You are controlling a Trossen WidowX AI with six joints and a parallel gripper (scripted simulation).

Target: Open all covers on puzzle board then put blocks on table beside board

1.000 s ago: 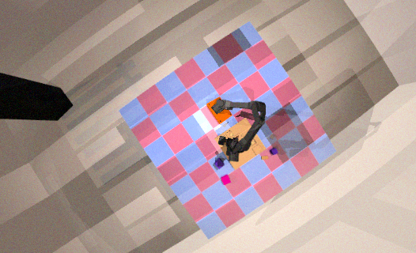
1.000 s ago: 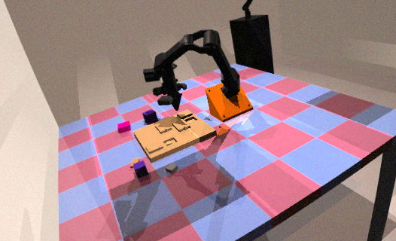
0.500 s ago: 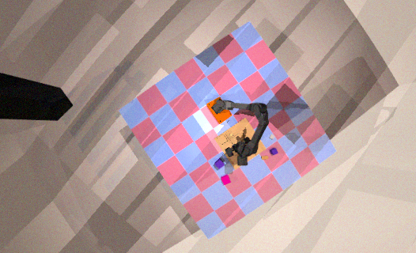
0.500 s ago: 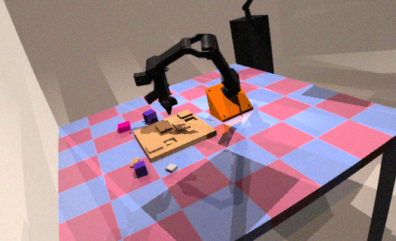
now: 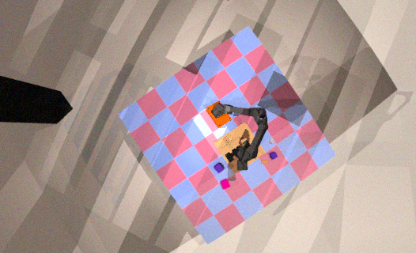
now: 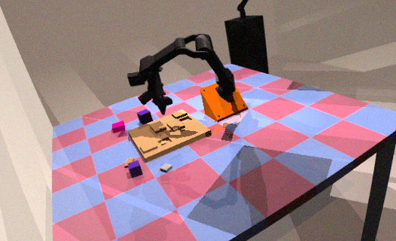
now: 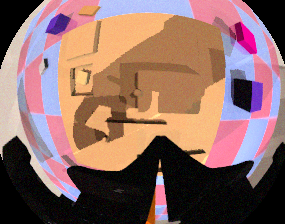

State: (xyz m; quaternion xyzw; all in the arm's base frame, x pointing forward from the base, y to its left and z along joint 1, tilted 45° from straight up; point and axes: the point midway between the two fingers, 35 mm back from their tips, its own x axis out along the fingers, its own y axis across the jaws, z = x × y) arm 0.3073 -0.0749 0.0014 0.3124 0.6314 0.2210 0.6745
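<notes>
The wooden puzzle board [image 5: 245,128] [image 6: 136,136] [image 7: 143,25] lies flat, partly in shadow. My gripper [image 6: 163,112] [image 7: 160,139] is shut and empty, above the board. A flat cover [image 6: 148,146] [image 7: 83,44] is at one corner; a small square opening [image 7: 82,80] beside it shows a pale piece inside. Dark slots cross the board; shadow hides how far other covers stand open. Off the board lie a purple block [image 5: 219,167] [image 6: 144,116] [image 7: 256,96], a magenta block [image 5: 225,183] [image 6: 118,126] [image 7: 246,40] and, on another side, a second purple block [image 5: 273,155] [image 6: 135,169] [image 7: 58,24].
A small tan piece [image 5: 264,161] [image 6: 129,162] [image 7: 89,10] lies near the second purple block. A small pale grey piece [image 5: 271,141] [image 6: 166,167] [image 7: 45,65] lies beside the board. The orange arm mount [image 5: 225,119] [image 6: 211,102] stands past the board's other end.
</notes>
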